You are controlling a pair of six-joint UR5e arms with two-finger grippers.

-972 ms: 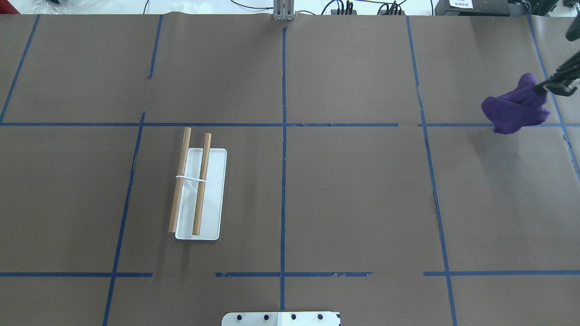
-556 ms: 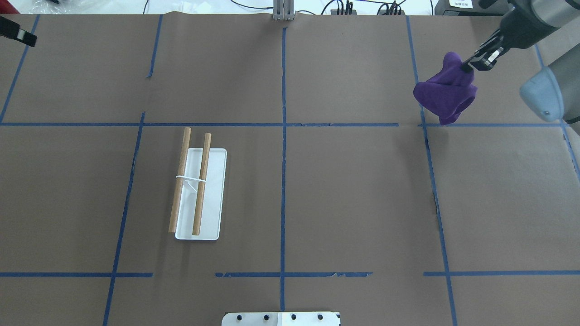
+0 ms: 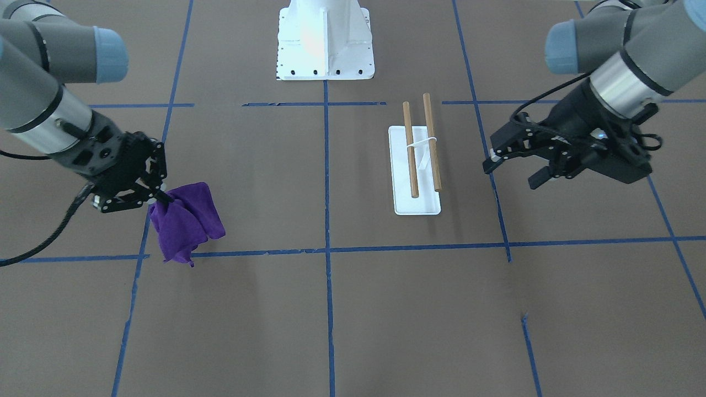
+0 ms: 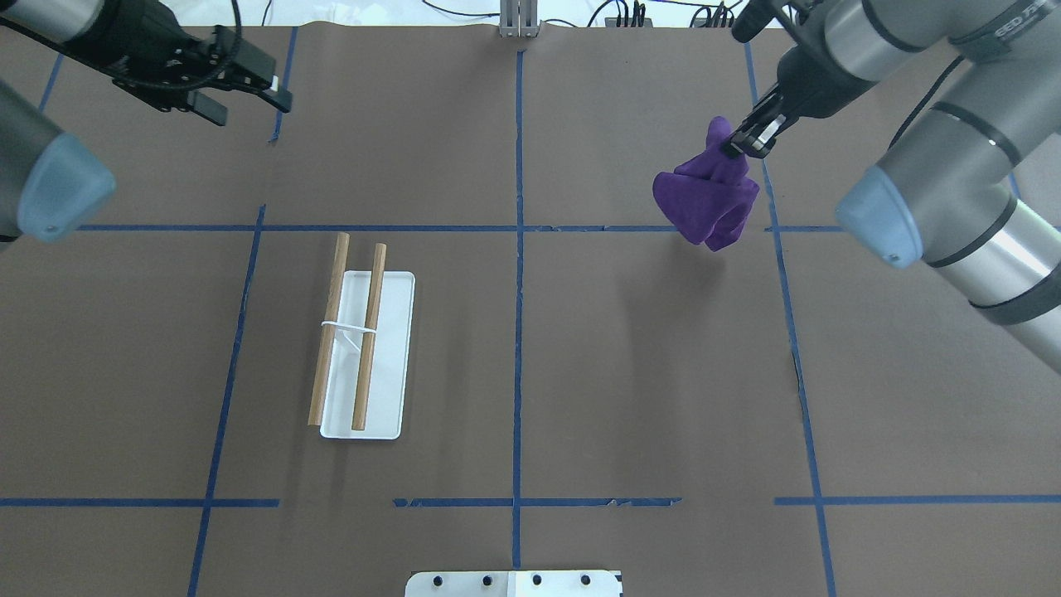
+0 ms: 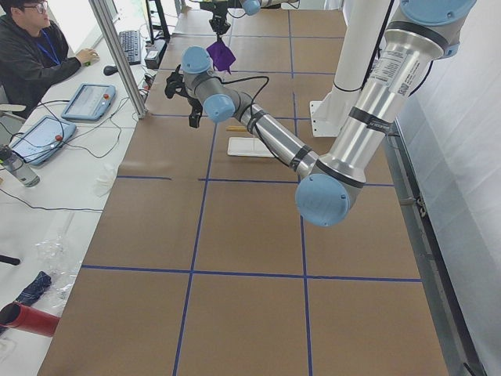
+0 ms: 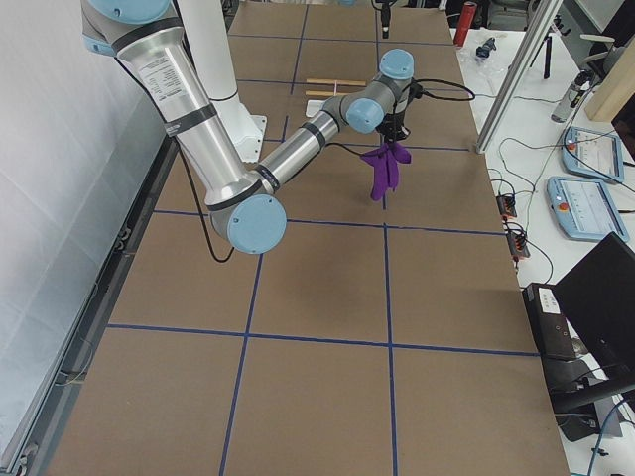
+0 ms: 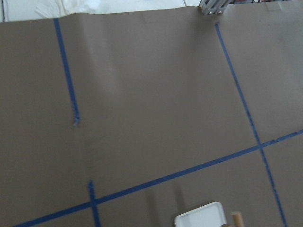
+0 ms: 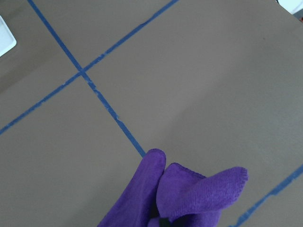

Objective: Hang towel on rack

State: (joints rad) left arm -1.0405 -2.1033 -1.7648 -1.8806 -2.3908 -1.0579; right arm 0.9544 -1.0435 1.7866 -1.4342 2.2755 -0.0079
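The rack point(image 4: 369, 356) stands left of the table's middle: a white base with two brown dowels point(image 4: 329, 327) side by side over it. It also shows in the front view point(image 3: 417, 165) and as a corner in the left wrist view point(image 7: 199, 220). My right gripper point(image 4: 733, 148) is shut on the bunched purple towel point(image 4: 704, 195) and holds it hanging above the table, far right of the rack. The towel also shows in the front view point(image 3: 185, 223) and the right wrist view point(image 8: 189, 194). My left gripper point(image 4: 247, 104) is open and empty, beyond the rack at the far left.
The white robot pedestal point(image 3: 325, 41) is bolted at the near edge. A metal post point(image 4: 519, 21) stands at the far edge. Blue tape lines point(image 4: 518, 332) grid the brown table. An operator point(image 5: 31, 55) sits beyond the far edge with tablets and cables.
My right arm has carried the towel from the table's right edge in towards its middle. My left arm has come into view at the far left.
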